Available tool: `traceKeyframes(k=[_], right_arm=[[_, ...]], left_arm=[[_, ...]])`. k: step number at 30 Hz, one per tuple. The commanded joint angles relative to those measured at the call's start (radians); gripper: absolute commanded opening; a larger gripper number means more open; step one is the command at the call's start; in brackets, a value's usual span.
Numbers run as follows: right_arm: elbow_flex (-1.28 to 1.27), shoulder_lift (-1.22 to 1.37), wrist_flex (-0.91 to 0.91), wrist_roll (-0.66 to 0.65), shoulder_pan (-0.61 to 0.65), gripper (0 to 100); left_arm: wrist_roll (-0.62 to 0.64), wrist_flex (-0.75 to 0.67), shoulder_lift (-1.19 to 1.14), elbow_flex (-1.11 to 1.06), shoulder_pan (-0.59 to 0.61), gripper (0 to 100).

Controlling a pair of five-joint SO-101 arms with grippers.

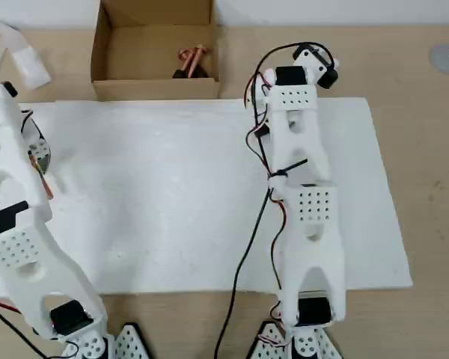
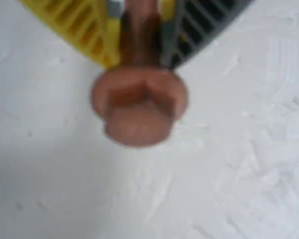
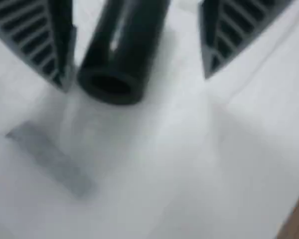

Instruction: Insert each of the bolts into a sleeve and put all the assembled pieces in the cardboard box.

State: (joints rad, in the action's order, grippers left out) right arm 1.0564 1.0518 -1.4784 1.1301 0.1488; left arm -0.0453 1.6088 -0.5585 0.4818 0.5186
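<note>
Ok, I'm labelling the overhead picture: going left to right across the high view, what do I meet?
Left arm with its bolt → cardboard box → right arm → grey disc.

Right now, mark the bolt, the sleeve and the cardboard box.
bolt (image 2: 138, 107): left wrist view, on its head.
sleeve (image 3: 124, 47): right wrist view, on its outer wall.
cardboard box (image 1: 156, 89): high view, on its near wall.
</note>
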Motion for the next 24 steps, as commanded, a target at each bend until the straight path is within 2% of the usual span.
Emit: traceKeyframes(k=[1,10,12,17,24], right_arm=[[-0.008,0.031,0.015,-0.049,0.007,20.3],[-0.013,0.036,-0.097,-0.058,0.076,20.1],[-0.013,0.038,-0.097,-0.058,0.077,17.4],[-0.015,0.038,-0.101,-0.068,0.088,0.9],[-0.012,0.038,-0.186,-0.152,0.145,0.9]], left_arm=[[-0.005,-0.008,0.028,0.054,-0.015,1],[-0.005,-0.006,0.028,0.054,-0.018,1],[-0.005,-0.005,0.028,0.054,-0.018,1],[-0.005,-0.002,0.028,0.054,-0.018,1],[-0.005,0.000,0.028,0.054,-0.017,1]])
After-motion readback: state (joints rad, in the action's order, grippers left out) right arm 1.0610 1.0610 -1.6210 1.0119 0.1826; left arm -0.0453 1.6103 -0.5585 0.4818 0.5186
